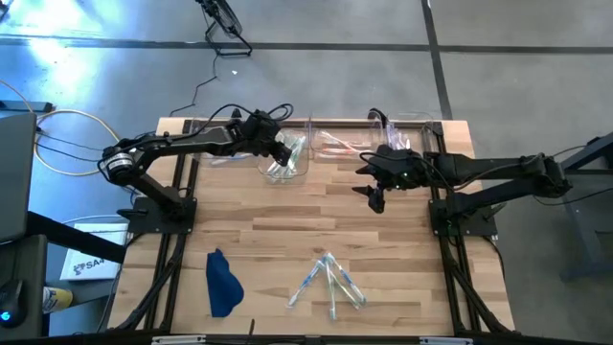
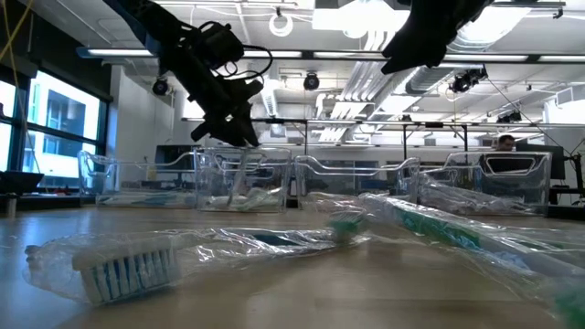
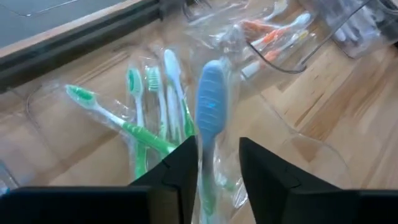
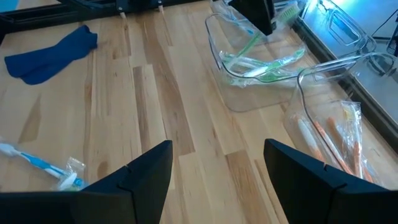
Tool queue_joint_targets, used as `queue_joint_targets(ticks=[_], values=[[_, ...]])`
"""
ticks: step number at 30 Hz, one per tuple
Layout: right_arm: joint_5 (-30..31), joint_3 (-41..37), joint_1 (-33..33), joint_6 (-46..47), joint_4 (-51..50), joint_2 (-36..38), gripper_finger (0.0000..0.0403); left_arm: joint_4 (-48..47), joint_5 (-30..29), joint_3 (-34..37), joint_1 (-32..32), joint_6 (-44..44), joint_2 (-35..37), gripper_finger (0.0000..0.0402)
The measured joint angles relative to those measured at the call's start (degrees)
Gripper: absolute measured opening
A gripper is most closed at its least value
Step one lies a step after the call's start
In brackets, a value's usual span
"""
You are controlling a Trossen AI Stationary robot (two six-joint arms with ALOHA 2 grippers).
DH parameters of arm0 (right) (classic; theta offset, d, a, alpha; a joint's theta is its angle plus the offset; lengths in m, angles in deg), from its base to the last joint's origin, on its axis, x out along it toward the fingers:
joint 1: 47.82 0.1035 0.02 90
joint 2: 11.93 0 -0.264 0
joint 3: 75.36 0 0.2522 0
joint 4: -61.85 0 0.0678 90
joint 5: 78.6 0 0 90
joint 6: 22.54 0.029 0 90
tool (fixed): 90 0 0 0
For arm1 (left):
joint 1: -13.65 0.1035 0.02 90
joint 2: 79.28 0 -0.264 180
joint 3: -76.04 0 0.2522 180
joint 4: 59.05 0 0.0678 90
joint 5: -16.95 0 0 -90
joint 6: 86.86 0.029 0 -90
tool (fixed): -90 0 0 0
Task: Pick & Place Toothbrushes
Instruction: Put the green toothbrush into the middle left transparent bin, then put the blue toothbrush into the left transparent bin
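Jaws of my left gripper (image 3: pixel 217 171) stand a little apart over a clear bin (image 1: pixel 283 158) at the far side of the desk (image 1: pixel 287 225), with one blue-headed toothbrush (image 3: pixel 210 99) in its wrapper upright between them; I cannot tell whether they grip it or have let go. Below those jaws, inside the bin, I count about four green toothbrushes (image 3: pixel 134 124). Beside that bin, toward my other arm, a second clear bin (image 4: pixel 329 118) holds orange-handled toothbrushes (image 4: pixel 326 140); I make out two or three, the wrappers blur the count.

My right gripper (image 4: pixel 217 174) hangs above bare wood, jaws spread wide with nothing in them, close to the orange bin.

Well away on the near side of the desk lies a loose cluster of about four wrapped toothbrushes (image 1: pixel 330 281), and a dark blue cloth (image 1: pixel 222 283) lies apart from them. More clear bins (image 1: pixel 412 125) line the far edge.
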Motion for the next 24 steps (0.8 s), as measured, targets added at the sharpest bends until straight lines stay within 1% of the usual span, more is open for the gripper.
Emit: queue_joint_targets(ticks=[5,24], values=[[0.00,0.00,0.00,-0.38,-0.68,0.00,0.0246,1.76,-0.04,0.00,0.00,0.00,0.00,0.0127],[0.22,-0.02,0.00,-0.68,-1.06,0.00,0.0246,2.46,-0.02,0.00,-0.02,0.12,0.00,0.0129]])
